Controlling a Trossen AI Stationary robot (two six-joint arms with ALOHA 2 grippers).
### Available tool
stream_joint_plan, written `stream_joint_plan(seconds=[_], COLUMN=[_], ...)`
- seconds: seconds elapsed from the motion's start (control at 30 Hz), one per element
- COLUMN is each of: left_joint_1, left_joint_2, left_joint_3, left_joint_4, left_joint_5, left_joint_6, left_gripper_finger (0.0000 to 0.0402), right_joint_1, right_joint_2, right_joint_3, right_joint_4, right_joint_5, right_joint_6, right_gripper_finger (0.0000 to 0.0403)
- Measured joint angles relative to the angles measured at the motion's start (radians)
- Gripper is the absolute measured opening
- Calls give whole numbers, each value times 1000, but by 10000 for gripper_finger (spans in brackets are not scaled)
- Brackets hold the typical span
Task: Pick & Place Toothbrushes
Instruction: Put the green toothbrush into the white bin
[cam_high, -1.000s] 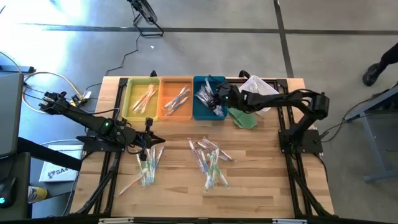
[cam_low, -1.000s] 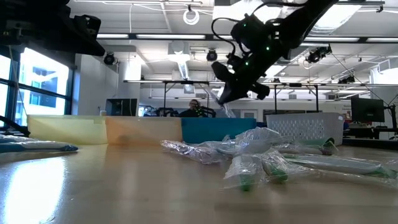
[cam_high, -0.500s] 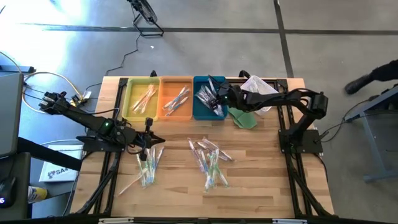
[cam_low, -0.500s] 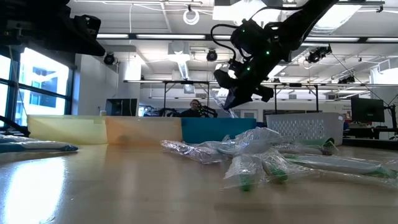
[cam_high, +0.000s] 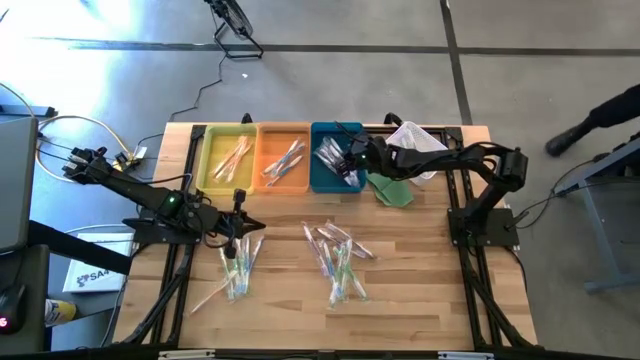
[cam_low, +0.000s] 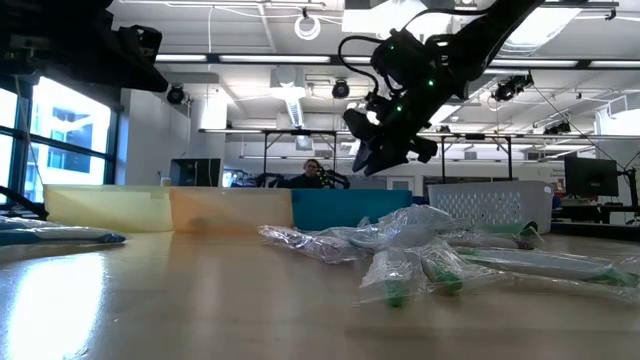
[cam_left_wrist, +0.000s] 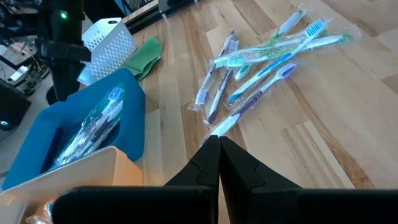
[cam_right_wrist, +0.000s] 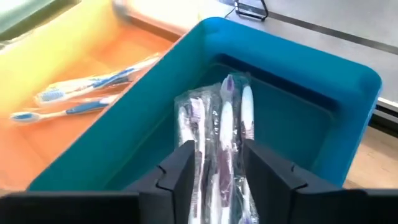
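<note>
The right gripper (cam_high: 352, 158) hung over the blue rectangular plastic tray (cam_high: 322, 182), its fingers (cam_right_wrist: 180, 163) parted and empty above the clear-wrapped toothbrushes (cam_right_wrist: 219, 134) lying inside. More wrapped toothbrushes lay in two loose heaps (cam_high: 338, 259) on the wooden table (cam_high: 430, 290), nearer the arms' bases than that tray. The left gripper (cam_high: 240, 222), jaws closed on nothing, waited by the heap (cam_high: 238, 268) well left of the tray.
</note>
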Motion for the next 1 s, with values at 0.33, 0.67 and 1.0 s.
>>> stream_joint_plan(seconds=[0.33,0.67,1.0], left_joint_1=[0,0,0], left_joint_2=[0,0,0], left_joint_3=[0,0,0], left_joint_4=[0,0,1], left_joint_5=[3,3,3], left_joint_6=[0,0,0], left_gripper_finger=[3,3,3], right_joint_1=[49,248,408], right_joint_2=[-138,-240,-227], right_joint_3=[-1,0,0], right_joint_4=[14,7,-67], right_joint_5=[-387,-523,-520], right_joint_6=[-65,-168,-168], right_gripper_finger=[99,50,39])
